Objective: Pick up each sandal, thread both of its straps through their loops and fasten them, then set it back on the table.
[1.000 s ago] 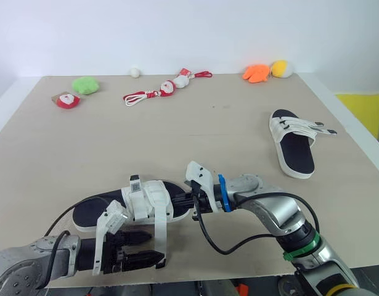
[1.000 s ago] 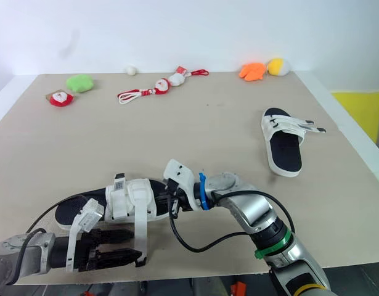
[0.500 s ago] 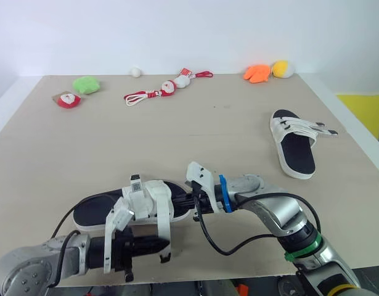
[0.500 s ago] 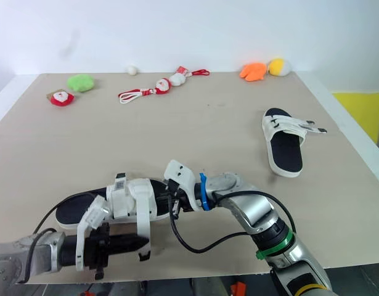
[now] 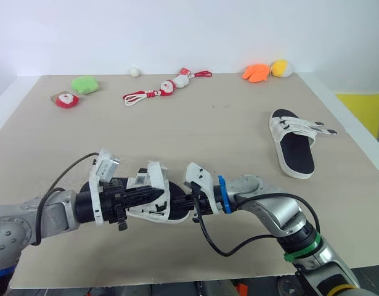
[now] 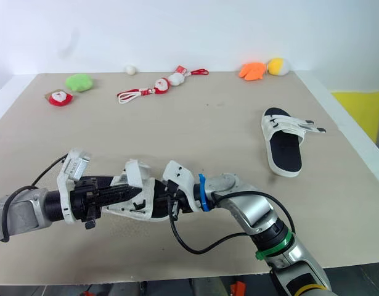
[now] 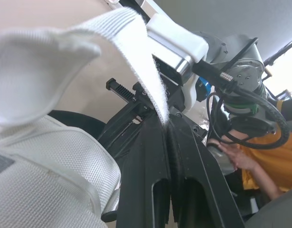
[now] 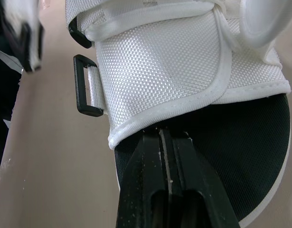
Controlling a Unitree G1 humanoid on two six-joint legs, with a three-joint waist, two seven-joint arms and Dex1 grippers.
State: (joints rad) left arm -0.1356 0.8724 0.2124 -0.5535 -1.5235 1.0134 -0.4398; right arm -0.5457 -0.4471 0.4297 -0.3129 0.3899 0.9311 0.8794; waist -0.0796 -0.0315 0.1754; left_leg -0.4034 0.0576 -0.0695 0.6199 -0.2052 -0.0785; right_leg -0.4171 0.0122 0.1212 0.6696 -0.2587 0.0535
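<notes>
— White mesh strap (image 7: 136,57): who has it?
— My left gripper (image 7: 167,126). Its fingers (image 7: 146,161) are pressed together, with the strap's end pinched at their tips. The strap rises off the sandal (image 5: 167,209) to them.
— Sandal's position?
— Front centre of the table (image 5: 207,123), long axis running across me, left to right, between both arms. I cannot tell whether it is lifted clear of the surface. The right gripper (image 8: 162,135) comes in along that axis from the right, fingers shut over the footbed at the edge of the upper.
— And the loop (image 8: 89,85)?
— Black, on the upper's side edge, with nothing threaded through its open half that I can see. I judge the left arm the nearer for threading: the strap end must travel toward the sandal to reach that loop.
— Other sandal (image 5: 292,145)?
— Well apart, far right, flat on the table.
</notes>
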